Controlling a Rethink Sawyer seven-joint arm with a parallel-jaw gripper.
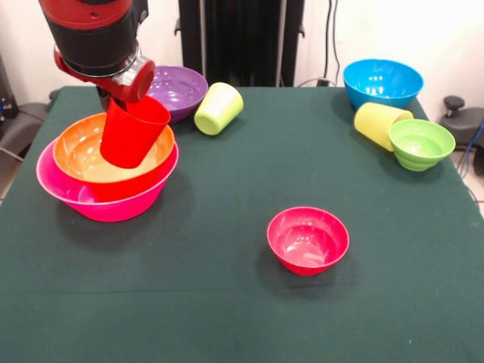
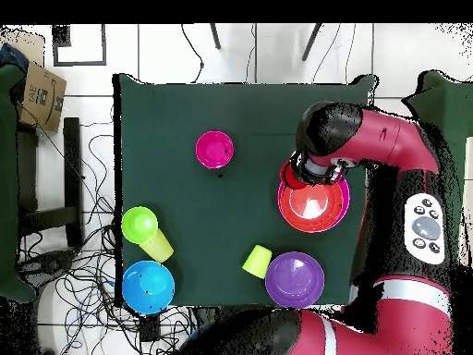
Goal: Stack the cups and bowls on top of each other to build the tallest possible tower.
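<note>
Red plastic, glossy and thin: the red cup [image 1: 134,130] hangs tilted over the large orange bowl [image 1: 85,147], which sits nested in the large pink bowl [image 1: 106,198] at the table [image 1: 227,302] edge. The hand [image 1: 121,98] grips the cup by its rim. Light, stiff and slippery, I'd guess, so a firm pinch on the lip looks wise.

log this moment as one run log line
phase: placing | gripper: holding red cup, tilted | over: orange bowl nested in pink bowl | tower: two bowls
</note>
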